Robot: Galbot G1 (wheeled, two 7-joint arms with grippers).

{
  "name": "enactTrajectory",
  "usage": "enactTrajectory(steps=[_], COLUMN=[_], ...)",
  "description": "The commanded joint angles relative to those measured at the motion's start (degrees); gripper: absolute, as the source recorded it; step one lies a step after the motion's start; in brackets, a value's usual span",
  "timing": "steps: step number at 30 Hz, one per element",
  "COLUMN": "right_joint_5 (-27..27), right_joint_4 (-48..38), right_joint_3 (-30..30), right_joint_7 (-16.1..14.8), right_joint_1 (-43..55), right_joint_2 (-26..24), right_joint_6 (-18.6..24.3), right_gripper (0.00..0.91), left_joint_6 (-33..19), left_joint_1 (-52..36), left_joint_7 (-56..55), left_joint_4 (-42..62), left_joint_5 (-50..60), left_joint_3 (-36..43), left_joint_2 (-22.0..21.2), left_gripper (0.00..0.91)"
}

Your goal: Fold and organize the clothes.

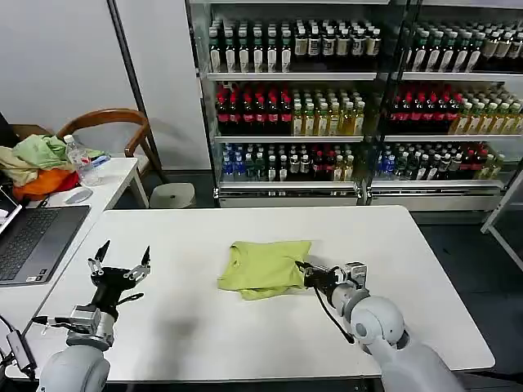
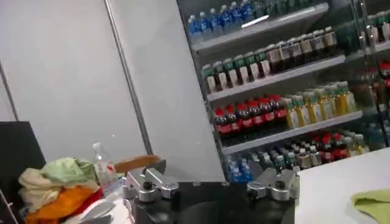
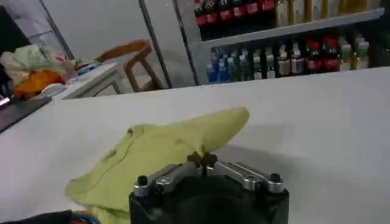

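Lime yellow-green T-shirt (image 1: 264, 268), loosely folded and rumpled, lies near the centre of the white table (image 1: 204, 343); neck opening visible in right wrist view, edge lifted into a peak. Right gripper (image 1: 304, 269) is at the shirt's right edge, fingers pressed together, pinching the fabric; shirt spreads away from it toward table centre. Left gripper (image 1: 121, 263) hovers w/ fingers spread, holding nothing, well apart from shirt, near table's left edge.

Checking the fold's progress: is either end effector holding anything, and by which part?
The right end effector is shut on the T-shirt, pinching its edge on the robot's right. The left end effector is open, holding nothing.
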Motion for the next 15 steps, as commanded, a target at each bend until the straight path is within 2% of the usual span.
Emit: enactTrajectory(steps=[1,8,12,15], right_joint_5=[-9.79,-10.01,-9.29,-10.57], right_joint_4=[-3.31,-5.78,-5.76,-5.37], right_joint_3=[2.64,2.47,1.65,1.43], right_joint_7=[-11.33,-13.38,-16.94,-17.99], right_joint_1=[-0.22,2.31,2.47,2.13], right_joint_2=[-2.05,-1.09,-2.13,-2.34], right_joint_6=[-0.04,0.03,-0.01,0.03], right_gripper=[0.0,0.0,0.0,0.0], left_joint_6=[-0.01,0.02,-0.02,-0.02], left_joint_1=[0.32,0.43,0.77,0.84], left_joint_7=[0.0,0.0,0.0,-0.02], left_joint_4=[-0.07,-0.13,-0.12,0.05], left_joint_5=[-0.16,-0.18,-0.15,-0.17], left_joint_3=[0.36,0.45,0.36,0.27], left_joint_2=[-0.03,-0.34,-0.49,-0.57], left_gripper=[0.907,0.907,0.907,0.907])
